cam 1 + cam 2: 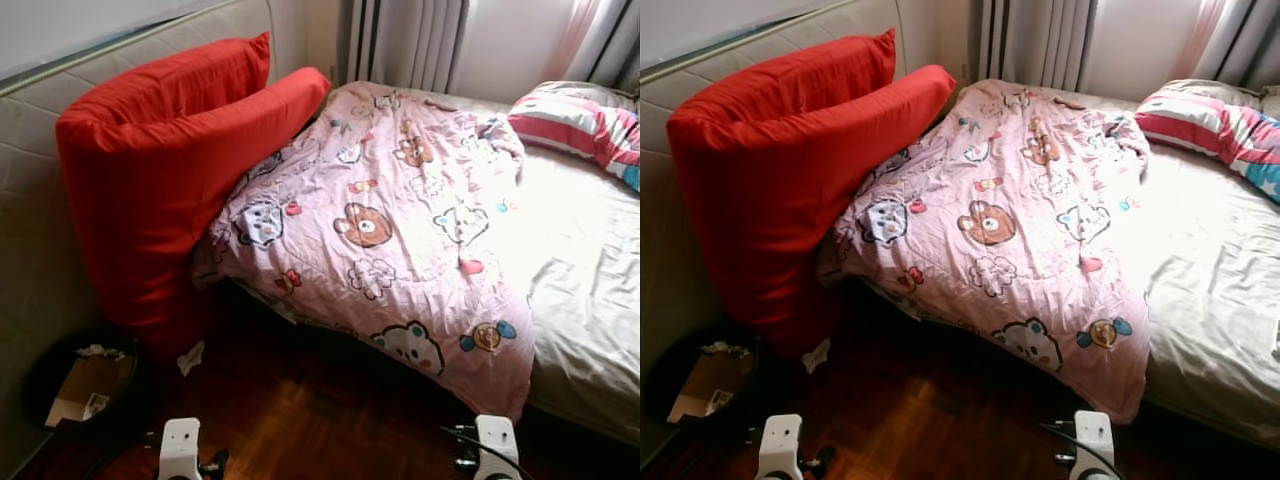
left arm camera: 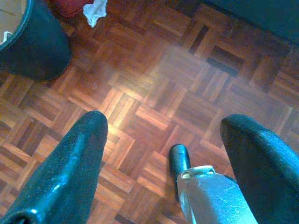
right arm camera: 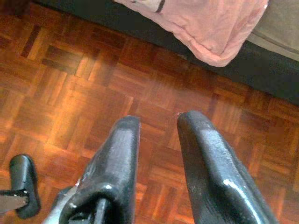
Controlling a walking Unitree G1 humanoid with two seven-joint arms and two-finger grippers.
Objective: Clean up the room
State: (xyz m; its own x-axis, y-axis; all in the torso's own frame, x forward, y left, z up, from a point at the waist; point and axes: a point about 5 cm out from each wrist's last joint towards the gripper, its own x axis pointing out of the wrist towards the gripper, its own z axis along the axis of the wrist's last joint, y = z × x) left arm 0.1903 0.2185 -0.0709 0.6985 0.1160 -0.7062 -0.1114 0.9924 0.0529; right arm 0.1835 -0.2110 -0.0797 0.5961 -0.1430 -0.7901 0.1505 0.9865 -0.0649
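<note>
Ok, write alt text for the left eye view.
A pink cartoon-print blanket lies rumpled across a bed, its corner hanging over the wooden floor. A big folded red cushion leans beside it, above a dark bin and a crumpled white scrap.

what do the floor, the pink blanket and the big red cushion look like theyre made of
Floor: wood parquet, small blocks in a basket-weave pattern, glossy finish judging by the light glare.
Pink blanket: soft printed fabric, probably cotton or similar; it wrinkles and drapes over the bed edge, with cartoon animal prints.
Red cushion: matte woven cloth cover over plump stuffing; exact fibre can't be told.
</note>
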